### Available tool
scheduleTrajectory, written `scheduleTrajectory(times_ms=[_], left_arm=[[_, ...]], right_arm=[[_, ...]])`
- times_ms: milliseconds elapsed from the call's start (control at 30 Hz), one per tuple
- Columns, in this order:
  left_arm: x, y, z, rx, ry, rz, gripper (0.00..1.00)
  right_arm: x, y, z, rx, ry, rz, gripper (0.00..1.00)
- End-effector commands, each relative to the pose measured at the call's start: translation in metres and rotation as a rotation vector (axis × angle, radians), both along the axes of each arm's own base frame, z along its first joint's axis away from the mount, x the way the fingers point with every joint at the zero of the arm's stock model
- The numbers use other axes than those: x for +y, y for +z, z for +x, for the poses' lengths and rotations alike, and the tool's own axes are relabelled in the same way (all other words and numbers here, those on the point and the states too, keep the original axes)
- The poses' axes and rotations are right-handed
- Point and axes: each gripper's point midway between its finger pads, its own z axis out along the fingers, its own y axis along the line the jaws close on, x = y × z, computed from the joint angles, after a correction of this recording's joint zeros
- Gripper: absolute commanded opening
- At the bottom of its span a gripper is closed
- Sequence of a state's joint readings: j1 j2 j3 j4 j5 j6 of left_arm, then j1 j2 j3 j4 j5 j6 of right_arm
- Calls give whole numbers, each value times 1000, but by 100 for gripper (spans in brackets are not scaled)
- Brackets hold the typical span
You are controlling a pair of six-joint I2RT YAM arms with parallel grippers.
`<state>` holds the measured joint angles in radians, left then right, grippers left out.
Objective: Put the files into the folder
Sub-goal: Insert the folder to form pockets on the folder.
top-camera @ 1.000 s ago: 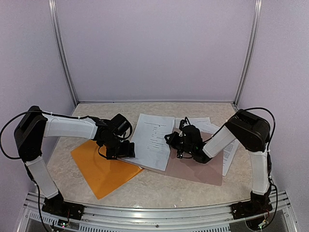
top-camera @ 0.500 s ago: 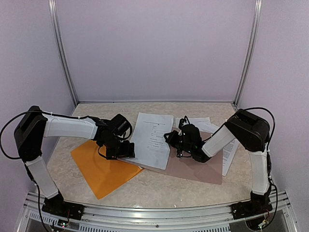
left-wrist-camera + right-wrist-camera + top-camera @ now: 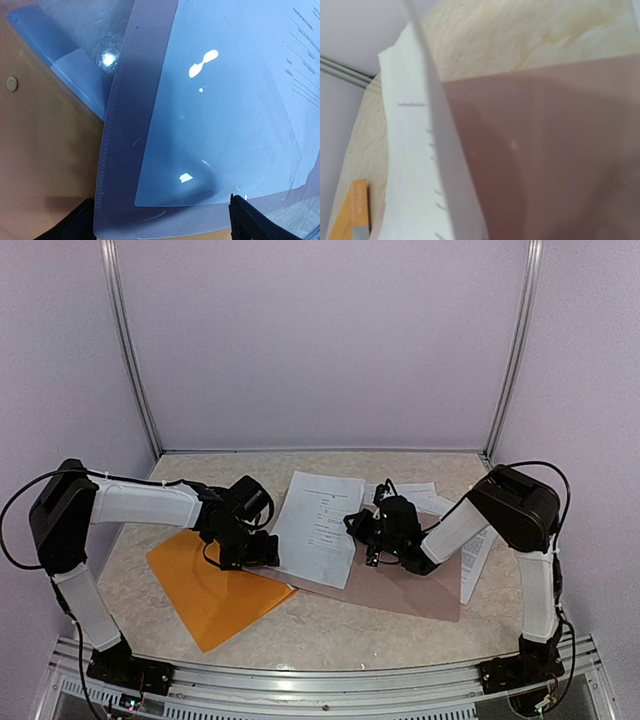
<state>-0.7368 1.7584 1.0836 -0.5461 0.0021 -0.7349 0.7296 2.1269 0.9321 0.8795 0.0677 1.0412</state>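
Left gripper [image 3: 255, 552]: I read it as spread wide. In its wrist view both fingertips sit far apart at the bottom of the frame, over the folder's translucent flap [image 3: 120, 150].
Right gripper [image 3: 368, 540]: at the right edge of the top sheet [image 3: 318, 525]. My wrist view shows no fingers, so I cannot tell its width.
Files: the top sheet is at centre frame, long axis running up-frame and tilted. Its lower left end shows through the flap. More sheets [image 3: 475, 550] lie far right.
Folder [image 3: 205, 595]: translucent pinkish, under and around the sheet's lower end.
Coming move: I judge the sheet must slide left and down-frame.
The folder also lies beneath the sheet's right part.
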Motion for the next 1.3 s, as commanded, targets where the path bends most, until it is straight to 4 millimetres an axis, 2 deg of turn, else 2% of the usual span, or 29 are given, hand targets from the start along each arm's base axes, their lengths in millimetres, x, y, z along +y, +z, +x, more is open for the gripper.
scheduleTrajectory(times_ms=[0, 300, 667, 867, 1100, 1267], left_arm=[[-8, -2, -1, 6, -9, -8, 86], [-8, -1, 0, 5, -11, -7, 87], [-7, 0, 0, 3, -11, -7, 87], [-7, -1, 0, 3, -10, -6, 87], [-7, -1, 0, 1, -7, -5, 87], [-7, -3, 0, 5, -4, -3, 87]], right_arm=[[-2, 3, 1, -8, 8, -4, 0], [29, -4, -9, 7, 83, 9, 0], [39, -10, -21, 28, 101, 32, 0], [31, -9, -19, 23, 95, 10, 0], [4, -8, -11, 18, 67, -17, 0], [5, -8, -15, 23, 105, -16, 0]])
